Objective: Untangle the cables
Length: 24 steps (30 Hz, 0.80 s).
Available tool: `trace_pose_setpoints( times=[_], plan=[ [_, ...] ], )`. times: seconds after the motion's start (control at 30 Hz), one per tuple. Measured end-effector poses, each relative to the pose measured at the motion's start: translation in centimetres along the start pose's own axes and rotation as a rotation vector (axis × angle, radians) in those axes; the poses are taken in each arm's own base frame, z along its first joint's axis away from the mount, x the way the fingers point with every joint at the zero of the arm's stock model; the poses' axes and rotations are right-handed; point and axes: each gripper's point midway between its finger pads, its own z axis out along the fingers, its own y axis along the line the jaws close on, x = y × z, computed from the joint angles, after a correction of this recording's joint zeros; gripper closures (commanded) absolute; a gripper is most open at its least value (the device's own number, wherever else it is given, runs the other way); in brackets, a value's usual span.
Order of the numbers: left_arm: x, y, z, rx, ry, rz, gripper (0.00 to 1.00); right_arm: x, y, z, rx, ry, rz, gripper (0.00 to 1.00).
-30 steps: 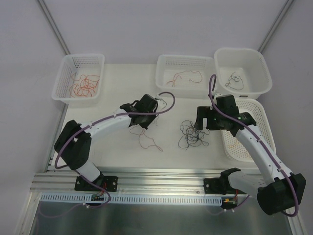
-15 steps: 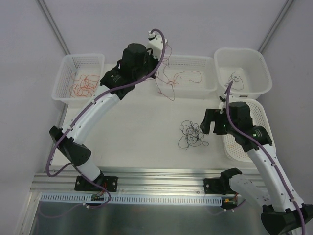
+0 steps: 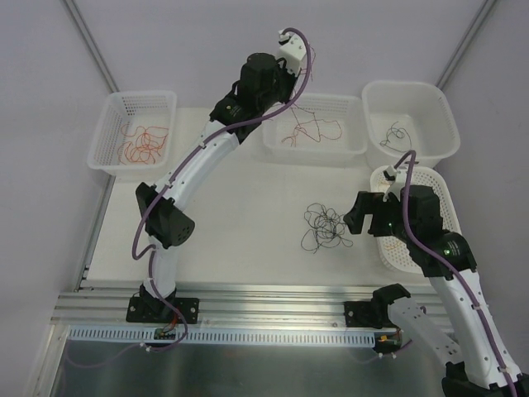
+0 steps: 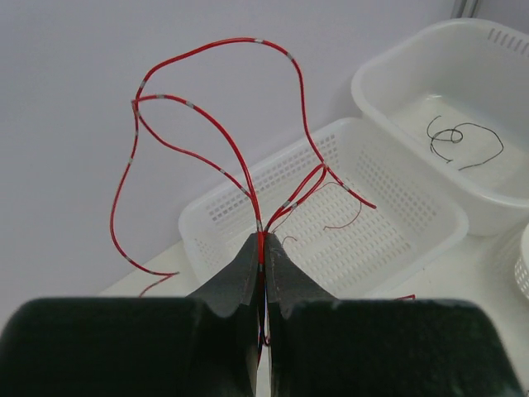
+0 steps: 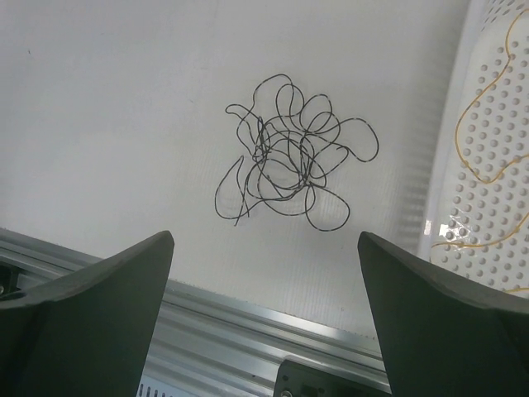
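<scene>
Red cable [image 4: 248, 188] is clamped in your left pincer [image 4: 262, 241], its loops springing upward. That arm stretches far forward and high, above the middle basket [image 4: 240, 207]. Your right arm is bent at the elbow, and the right pincer [image 5: 264, 240] hovers spread wide over the black tangle [image 5: 285, 153] lying on the counter [image 5: 107, 107].

A red cable [image 4: 261, 238] is clamped in the left gripper [image 4: 262, 252], its curly loops raised above the middle basket [image 3: 351, 145], where more red strands [image 3: 310, 131] are laid. A black tangle [image 5: 285, 153] is spread on the table [image 3: 248, 240]; orange-red strands [image 3: 140, 145] are heaped in the left basket [image 3: 111, 107], one black strand [image 4: 459, 136] is coiled in the tub [image 3: 446, 124], and one yellow strand [image 5: 456, 124] is curved in the right basket [image 5: 496, 99]
</scene>
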Motion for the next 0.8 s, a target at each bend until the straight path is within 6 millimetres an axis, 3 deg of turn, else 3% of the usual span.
trace_pose_setpoints(
  times=[0.4,0.43,0.47,0.57,0.6,0.73,0.8],
  plan=[
    [4.9,-0.4,7.9,0.000,-0.091,-0.043,1.00,1.5,-0.2,-1.9,-0.007,-0.007,-0.002,0.01],
    [5.7,-0.5,8.6,-0.001,-0.092,-0.052,0.95,1.6,-0.3,-2.0,-0.006,-0.005,-0.005,0.01],
    [6.5,-0.5,9.3,-0.002,-0.094,-0.058,0.76,1.8,-0.3,-2.0,-0.005,-0.003,-0.006,0.01],
    [9.7,-0.4,11.3,-0.009,-0.070,-0.085,0.46,2.1,-0.5,-2.1,-0.001,0.011,-0.011,0.01],
    [11.1,-0.5,11.9,-0.009,-0.053,-0.099,0.25,2.3,-0.5,-2.2,0.001,0.017,-0.012,0.01],
    [16.1,-0.4,13.0,-0.012,0.031,-0.146,0.03,2.5,-0.6,-2.2,0.008,0.028,-0.012,0.01],
    [17.5,-0.4,13.0,-0.006,0.060,-0.161,0.01,2.6,-0.7,-2.1,0.009,0.032,-0.011,0.01]
  ],
)
